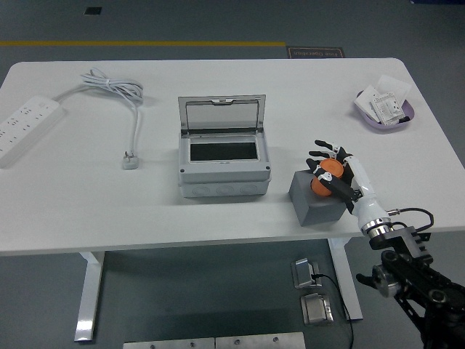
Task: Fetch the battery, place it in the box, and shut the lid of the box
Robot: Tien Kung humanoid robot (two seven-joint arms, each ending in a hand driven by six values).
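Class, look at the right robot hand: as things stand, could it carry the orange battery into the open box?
Probably yes. The right robot hand grips the orange battery above the grey block; the box stands beside it, lid up, nothing between.

bright, even overhead light, kinda flat. soft faint shadows under the box (224, 156) and grey block (314, 198). mild glare off the white table (87, 211). slightly soft overall, low-res, no obvious edge warping.

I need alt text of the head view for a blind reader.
The robot's right hand grasps an orange battery atop a grey block, right of an open grey box on a white table. A power strip lies far left.
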